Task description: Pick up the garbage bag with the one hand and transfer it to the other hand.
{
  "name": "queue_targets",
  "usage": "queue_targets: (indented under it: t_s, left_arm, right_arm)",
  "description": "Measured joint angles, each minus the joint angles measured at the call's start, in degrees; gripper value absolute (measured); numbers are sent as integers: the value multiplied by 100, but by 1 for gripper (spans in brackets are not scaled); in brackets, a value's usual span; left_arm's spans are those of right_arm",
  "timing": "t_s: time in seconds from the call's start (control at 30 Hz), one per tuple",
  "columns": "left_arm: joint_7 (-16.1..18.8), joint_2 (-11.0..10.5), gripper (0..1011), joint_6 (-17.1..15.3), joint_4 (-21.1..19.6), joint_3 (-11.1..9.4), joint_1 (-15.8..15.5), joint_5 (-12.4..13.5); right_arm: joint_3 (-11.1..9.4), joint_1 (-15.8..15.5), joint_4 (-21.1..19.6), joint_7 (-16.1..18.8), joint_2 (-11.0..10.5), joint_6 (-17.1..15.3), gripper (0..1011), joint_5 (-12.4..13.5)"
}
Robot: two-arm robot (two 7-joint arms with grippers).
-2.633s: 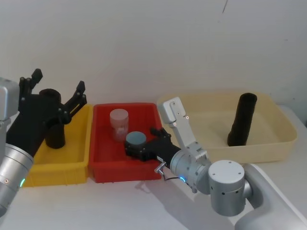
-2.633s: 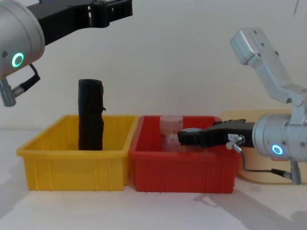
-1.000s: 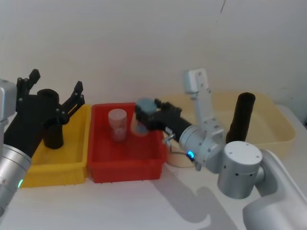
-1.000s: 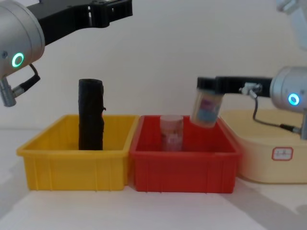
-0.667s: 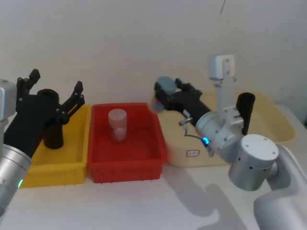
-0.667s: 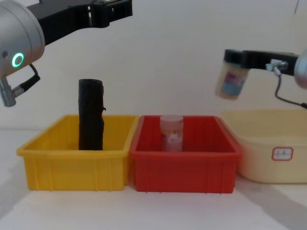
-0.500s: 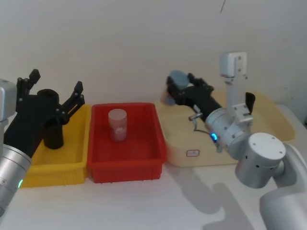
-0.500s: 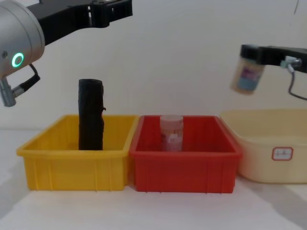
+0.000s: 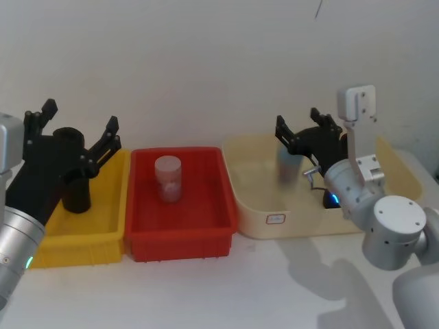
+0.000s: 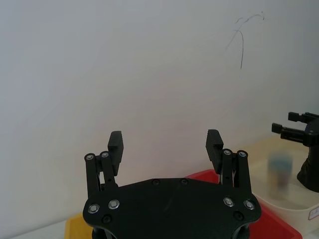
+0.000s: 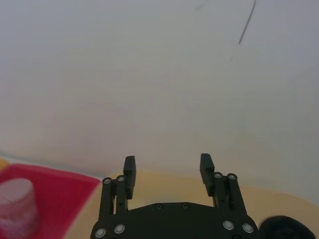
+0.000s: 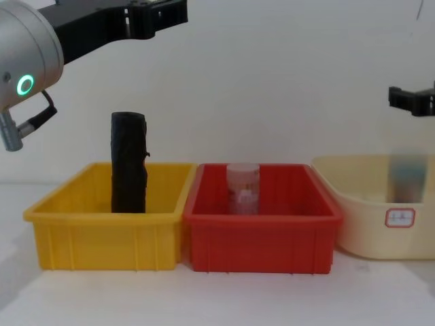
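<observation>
The garbage bag (image 9: 79, 195) (image 12: 129, 163) is a tall black crinkly roll standing upright in the yellow bin (image 9: 82, 240) (image 12: 102, 224). My left gripper (image 9: 77, 127) (image 12: 173, 13) (image 10: 165, 144) hangs open well above the roll, holding nothing. Over the beige tub (image 9: 260, 199) (image 12: 367, 224), my right gripper (image 9: 309, 133) (image 12: 408, 98) (image 11: 168, 167) is open, with nothing between its fingers. Just below it a blurred blue-lidded jar (image 9: 287, 164) (image 12: 406, 178) (image 10: 279, 169) is inside the tub.
A pink jar (image 9: 169, 178) (image 12: 242, 188) (image 11: 17, 206) stands in the red bin (image 9: 178, 236) (image 12: 262, 238) between the yellow bin and the tub. In the right wrist view, a black rounded top (image 11: 286, 226) shows in the tub. A white wall is close behind.
My right gripper lifted the blue-lidded jar out of the red bin, carried it right over the beige tub and opened; the jar has dropped into the tub. The left arm has not moved.
</observation>
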State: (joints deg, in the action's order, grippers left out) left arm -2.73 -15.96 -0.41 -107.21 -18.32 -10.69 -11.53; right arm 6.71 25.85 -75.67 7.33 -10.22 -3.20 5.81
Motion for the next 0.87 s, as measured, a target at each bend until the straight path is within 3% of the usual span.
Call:
queue_targets:
  t_s: [0.3,0.87]
  left_arm:
    - [0,0,1001,0,0,0,0,0]
    - [0,0,1001,0,0,0,0,0]
  right_arm:
    - [55,-106,74,239,-279,68,1001,-191]
    - [78,-601,-670,858,-565,-84,1000,54]
